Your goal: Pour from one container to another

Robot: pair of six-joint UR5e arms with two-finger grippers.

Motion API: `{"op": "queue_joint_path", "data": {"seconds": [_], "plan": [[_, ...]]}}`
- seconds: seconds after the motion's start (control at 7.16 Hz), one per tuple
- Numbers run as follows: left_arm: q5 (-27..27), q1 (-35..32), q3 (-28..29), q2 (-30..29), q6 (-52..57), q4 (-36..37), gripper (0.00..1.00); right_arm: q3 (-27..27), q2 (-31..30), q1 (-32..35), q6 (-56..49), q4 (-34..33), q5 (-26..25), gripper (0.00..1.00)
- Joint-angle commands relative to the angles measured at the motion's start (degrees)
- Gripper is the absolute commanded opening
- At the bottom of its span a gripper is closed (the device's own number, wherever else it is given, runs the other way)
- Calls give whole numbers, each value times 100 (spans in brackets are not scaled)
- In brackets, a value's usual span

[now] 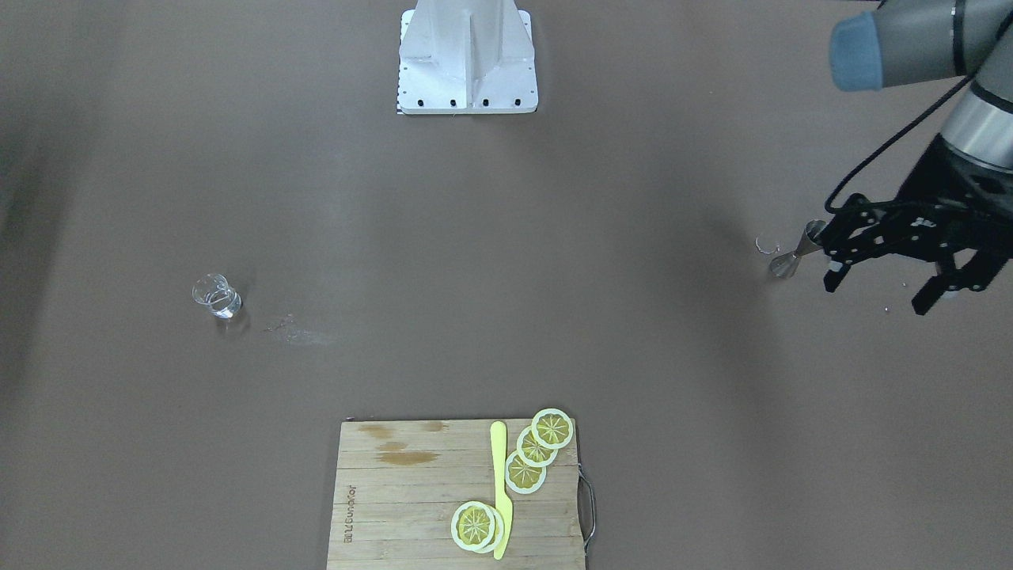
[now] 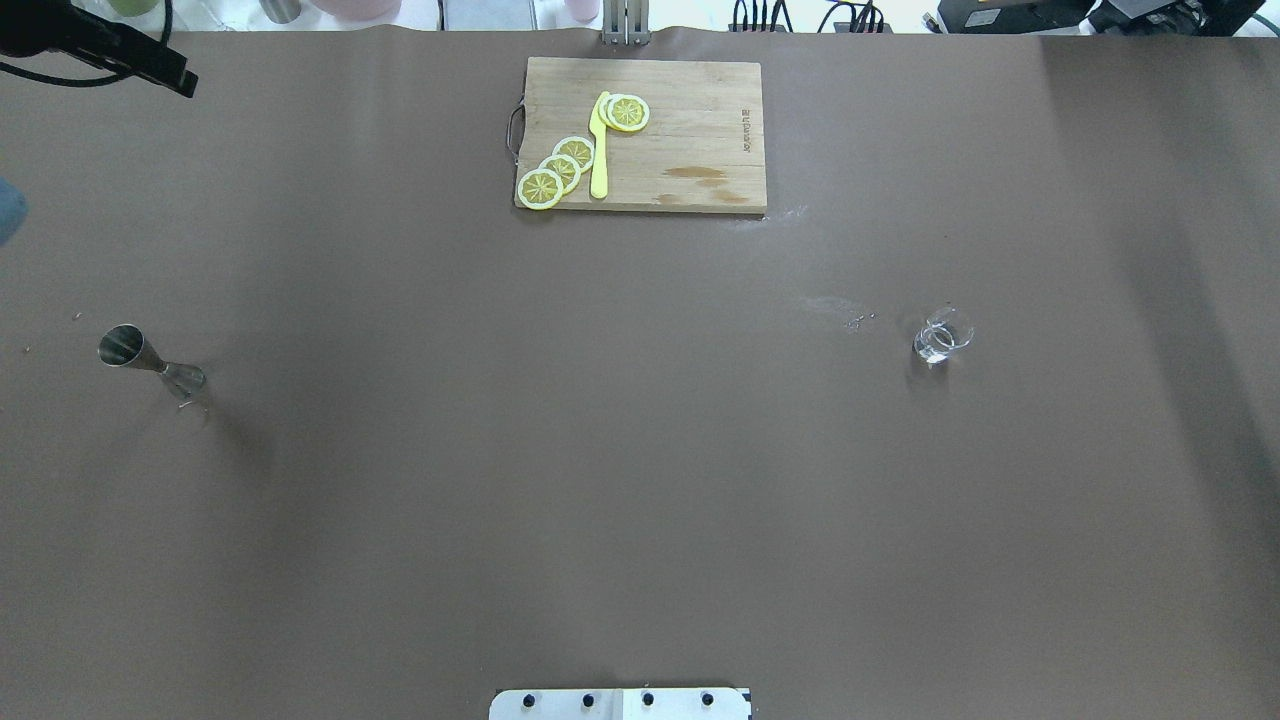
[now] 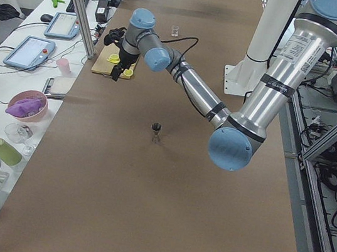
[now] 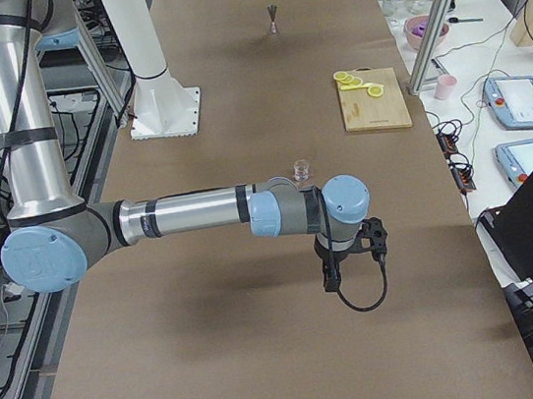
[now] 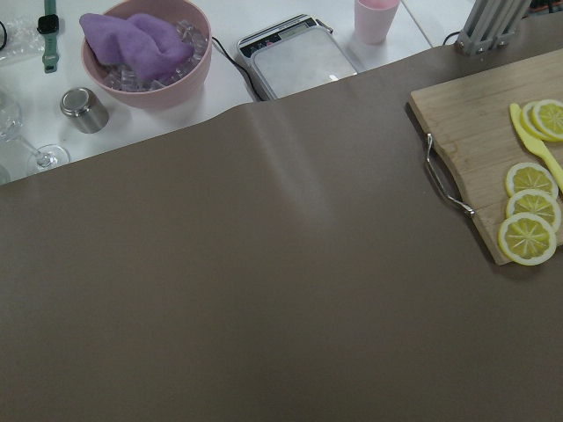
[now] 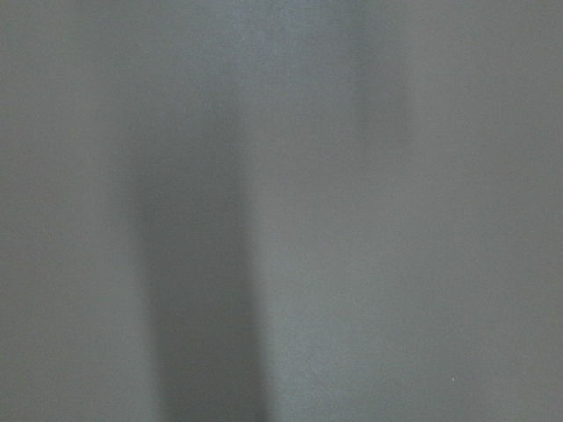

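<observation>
Jigger (image 1: 799, 252) stands upright near the desk's (image 1: 506, 237) left end, glass (image 1: 215, 296) near the right; left tool (image 1: 878, 291) hangs spread, seemingly ready to grasp; right tool (image 4: 330, 282): hangs open

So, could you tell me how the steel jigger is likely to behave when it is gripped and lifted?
The jigger is polished steel, so it will probably be rigid but slippery. It stands upright on one small cone, so a sideways nudge could well tip it, and once down it would likely roll.
</observation>
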Motion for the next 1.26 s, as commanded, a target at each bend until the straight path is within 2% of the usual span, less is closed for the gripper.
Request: {"op": "queue_joint_path", "data": {"seconds": [0.0,0.28,0.42,0.84,0.98,1.12], "plan": [[-406,-857,159,169,1212,925,97,-35,188,-234,-3,-9,-5,100],[-686,-1534,98,511,2275,1990,97,17,293,-271,-3,-18,-13,100],[-1019,-1798,97,922,2542,2117,97,0,303,-306,-3,-18,-31,100],[-1154,-2695,98,2513,3221,1811,98,26,294,-376,6,-18,-118,100],[-1136,-2715,2,2865,3230,1784,98,0,320,-394,6,-9,-119,100],[-1127,-2732,-8,2869,3204,1793,98,-61,372,-455,14,-9,-119,100]]}}
